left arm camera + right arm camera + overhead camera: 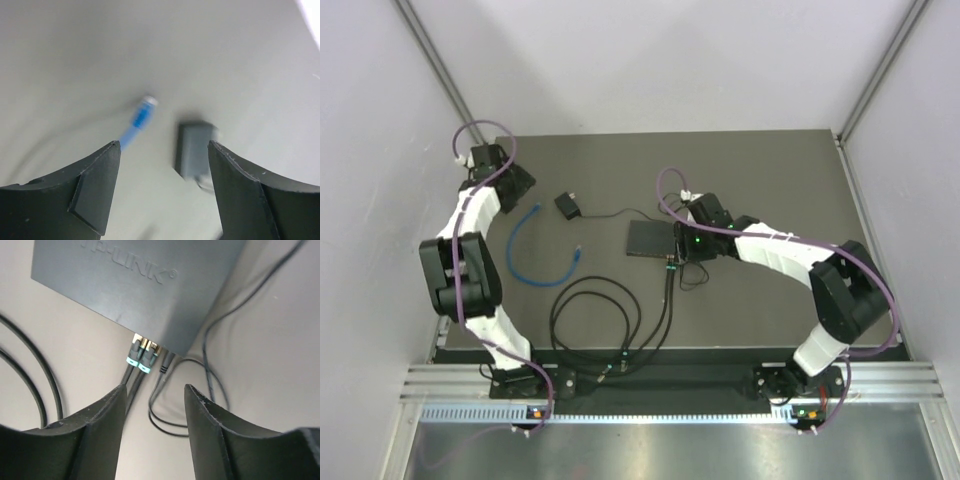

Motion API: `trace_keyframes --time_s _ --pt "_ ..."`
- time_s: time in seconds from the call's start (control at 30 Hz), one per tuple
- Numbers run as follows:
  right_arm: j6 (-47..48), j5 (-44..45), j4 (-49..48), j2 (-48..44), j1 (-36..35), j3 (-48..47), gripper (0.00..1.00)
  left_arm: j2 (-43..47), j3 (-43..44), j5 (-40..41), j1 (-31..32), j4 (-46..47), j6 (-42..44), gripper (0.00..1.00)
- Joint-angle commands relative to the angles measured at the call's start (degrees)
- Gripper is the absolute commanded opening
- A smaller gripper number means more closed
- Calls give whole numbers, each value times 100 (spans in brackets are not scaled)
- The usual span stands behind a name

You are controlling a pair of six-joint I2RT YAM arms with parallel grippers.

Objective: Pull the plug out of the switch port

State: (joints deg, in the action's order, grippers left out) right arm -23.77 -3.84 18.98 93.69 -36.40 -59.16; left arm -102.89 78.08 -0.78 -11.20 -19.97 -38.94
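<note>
step: approach, no grasp yet | right gripper (154, 390): jaws apart, empty, facing two teal-booted plugs (139, 356) seated in switch ports (146, 344) on TP-LINK switch (130, 285) near edge | left gripper (164, 146): wide open, empty, well apart | next: advance, pinch one plug, pull straight out

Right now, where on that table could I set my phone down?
The far strip of the table behind the black switch box and small adapter is bare, as is the patch between the black cable loops and the right arm. The middle, around the blue cable and plugs, is crowded.
</note>
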Motion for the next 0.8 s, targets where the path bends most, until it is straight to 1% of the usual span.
trace_keyframes --time_s 0.0,0.07,0.1,0.17,0.2,0.23,0.27,0.3,0.33,0.37,0.4,0.43,0.47,0.5,0.57,0.6,0.67,0.77 --pt "311 278 281 -307 89 -368 51 752 -336 402 678 -51 193 76" --pt "408 226 255 -273 142 -473 52 1138 -530 464 995 -16 220 76" --pt "434 191 264 -168 212 -535 51 1262 -714 421 1336 10 203 75" --pt "583 68 220 -36 300 -771 51 1639 -995 -70 1637 334 106 71" --pt "610 58 211 122 387 -869 51 1771 -1319 -228 1952 457 45 70" --pt "663 32 229 219 423 -983 51 2051 -1513 -456 2138 615 -8 70" --pt "776 -90 237 307 519 -1201 50 2176 -1855 -528 2331 939 -17 70" --pt "795 -152 229 464 555 -1282 50 2394 -2015 -520 2733 1020 -122 69" --pt "795 -309 176 553 616 -1422 50 2492 -2208 -651 2929 1178 -210 68" --pt "786 -415 159 632 704 -1475 48 2580 -2680 -765 3105 1614 -324 68" --pt "769 -547 80 772 731 -1511 47 2651 -2954 -871 3428 1932 -656 68" --pt "751 -687 -130 834 748 -1520 46 2695 -3227 -1028 3580 2309 -842 68" --pt "760 -906 -219 913 749 -1555 45 2678 -3499 -1282 3703 3087 -1044 69" --pt "734 -1013 -289 1088 740 -1590 44 2573 -3989 -1407 3956 3487 -1428 71" --pt "672 -1137 -316 1256 722 -1696 43 2380 -4483 -1539 4213 4286 -1704 71" --pt "663 -1146 -351 1327 714 -1687 43 2170 -4573 -1548 4405 4813 -1888 72" --pt "663 -1093 -483 1354 705 -1565 42 1984 -4696 -1540 4538 5221 -1977 72" --pt "716 -1084 -668 1398 705 -1415 41 1668 -4715 -1434 4671 5582 -2065 71"
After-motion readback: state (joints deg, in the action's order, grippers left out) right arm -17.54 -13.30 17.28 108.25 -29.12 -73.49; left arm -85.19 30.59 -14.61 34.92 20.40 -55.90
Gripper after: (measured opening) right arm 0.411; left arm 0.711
